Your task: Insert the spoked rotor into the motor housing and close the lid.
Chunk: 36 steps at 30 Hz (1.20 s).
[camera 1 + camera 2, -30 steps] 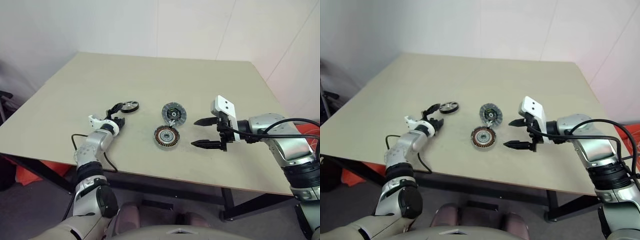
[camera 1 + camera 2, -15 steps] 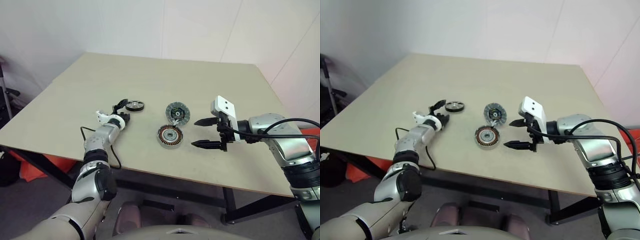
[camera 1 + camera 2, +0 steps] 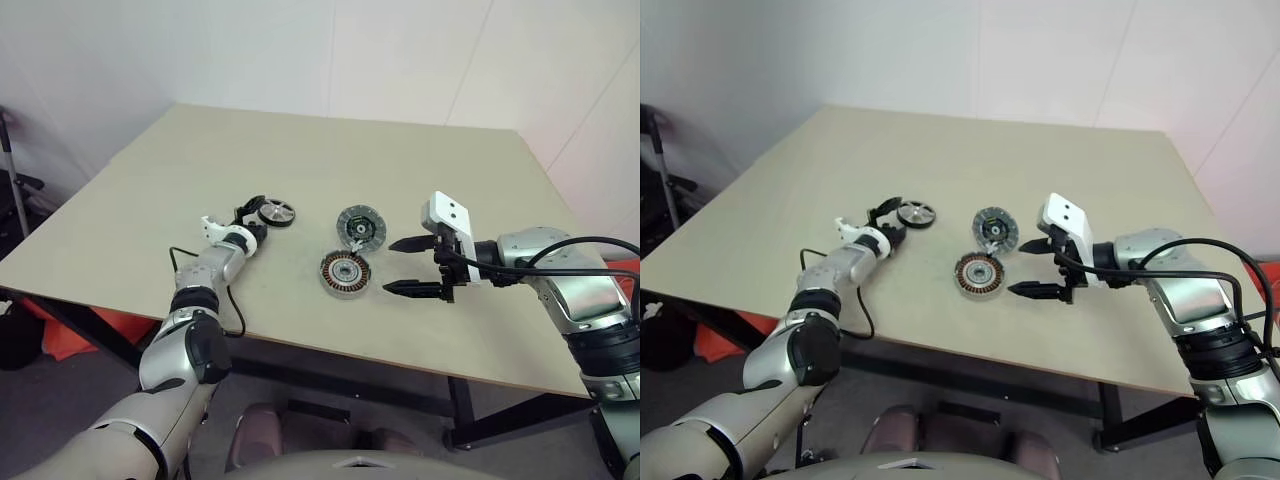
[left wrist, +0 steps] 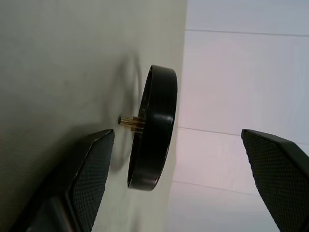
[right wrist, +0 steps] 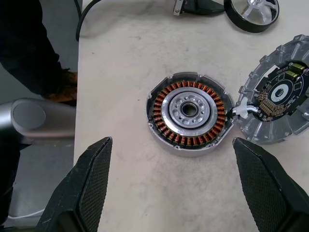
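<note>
The spoked rotor [image 3: 275, 211], silver with a black rim, lies flat on the table at the left. My left gripper [image 3: 254, 219] is open, its fingers [image 4: 91, 179] on either side of the rotor's rim [image 4: 154, 130] with a gap still showing. The motor housing [image 3: 346, 274], with its ring of copper coils, lies in the middle. The lid [image 3: 361, 227] lies open just behind the housing, joined to it by a short wire [image 5: 243, 110]. My right gripper [image 3: 390, 266] hovers open just to the right of the housing, with nothing between its fingers.
The beige table [image 3: 300, 150] has bare room behind and to the right of the parts. A black cable [image 3: 180, 262] loops from my left forearm near the table's front edge. A white wall stands behind the table.
The camera has turned, shifting the whole picture to the right. My left gripper has reached forward, so its fingers now straddle the rotor's rim. The right arm has not moved.
</note>
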Available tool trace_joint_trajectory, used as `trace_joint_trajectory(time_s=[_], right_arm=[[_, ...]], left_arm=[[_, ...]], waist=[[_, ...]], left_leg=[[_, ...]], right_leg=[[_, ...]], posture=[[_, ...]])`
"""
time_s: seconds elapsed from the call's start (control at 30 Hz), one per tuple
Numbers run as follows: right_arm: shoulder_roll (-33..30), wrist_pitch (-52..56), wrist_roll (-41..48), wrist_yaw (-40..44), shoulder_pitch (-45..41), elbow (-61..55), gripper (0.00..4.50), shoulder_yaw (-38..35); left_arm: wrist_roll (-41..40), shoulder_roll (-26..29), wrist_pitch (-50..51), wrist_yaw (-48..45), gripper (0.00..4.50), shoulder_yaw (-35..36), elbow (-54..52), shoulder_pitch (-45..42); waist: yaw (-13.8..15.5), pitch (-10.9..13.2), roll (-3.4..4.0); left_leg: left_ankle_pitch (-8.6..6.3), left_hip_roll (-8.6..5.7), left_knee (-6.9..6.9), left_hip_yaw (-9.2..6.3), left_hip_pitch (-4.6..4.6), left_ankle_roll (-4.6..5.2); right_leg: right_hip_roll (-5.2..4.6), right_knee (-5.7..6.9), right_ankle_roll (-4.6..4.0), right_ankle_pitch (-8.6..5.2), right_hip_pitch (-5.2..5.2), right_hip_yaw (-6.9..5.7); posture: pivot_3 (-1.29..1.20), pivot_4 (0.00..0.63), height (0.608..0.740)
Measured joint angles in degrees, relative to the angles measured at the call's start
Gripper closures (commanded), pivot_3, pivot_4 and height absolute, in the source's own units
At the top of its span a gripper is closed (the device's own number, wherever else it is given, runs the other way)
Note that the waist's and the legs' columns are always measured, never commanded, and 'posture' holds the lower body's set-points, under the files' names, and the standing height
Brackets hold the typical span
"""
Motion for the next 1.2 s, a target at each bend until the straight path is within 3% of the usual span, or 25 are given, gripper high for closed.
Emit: trace_joint_trajectory(time_s=[0.37, 0.57, 0.87, 1.0, 1.2], right_arm=[[0.0, 0.0, 0.0, -0.3, 0.1, 0.0, 0.00, 0.0], [0.0, 0.0, 0.0, -0.4, 0.1, -0.1, 0.00, 0.0], [-0.3, 0.1, 0.0, -0.6, 1.6, -0.5, 0.00, 0.0], [-0.3, 0.1, 0.0, -0.9, 1.7, -0.5, 0.00, 0.0], [-0.3, 0.0, 0.0, -0.8, 1.7, -0.4, 0.00, 0.0]], left_arm=[[1.5, -0.6, 0.2, -0.8, 4.16, 0.6, -0.8, -0.1], [0.1, -4.7, 5.6, 1.2, 4.16, 0.6, -8.3, 0.8], [-15.1, -7.4, 24.0, 16.6, 4.16, -0.3, -38.4, 12.7], [-25.1, -5.1, 30.9, 21.6, 4.16, -1.5, -44.9, 18.2], [-42.1, 6.0, 40.0, 21.2, 4.16, -8.5, -49.8, 30.1]], waist=[[0.0, 0.0, 0.06], [-0.3, 0.0, -0.02], [-1.9, 0.0, -0.01], [-1.9, 0.0, -0.01], [-2.0, 0.0, 0.01]], left_leg=[[0.01, 0.00, -0.11, 0.06, -0.06, 0.09], [-0.03, 0.02, -0.09, 0.05, -0.22, 0.28], [-0.09, 0.07, 0.14, 0.15, -1.16, 0.42], [-0.16, 0.07, 0.19, 0.29, -1.13, 0.54], [-0.13, 0.12, 0.20, 0.37, -0.97, 0.48]], right_leg=[[0.00, 0.07, -0.04, 0.01, -0.02, 0.02], [0.00, 0.06, -0.06, 0.03, -0.15, 0.05], [0.04, 0.17, -0.54, 0.15, -1.07, 0.05], [0.04, 0.18, -0.53, 0.14, -1.02, 0.04], [0.11, 0.21, -0.16, -0.07, -0.96, 0.08]], posture=[[0.00, 0.000, 0.740], [0.00, 0.000, 0.740], [0.00, 0.000, 0.740], [0.00, 0.000, 0.740], [0.00, 0.000, 0.740]])
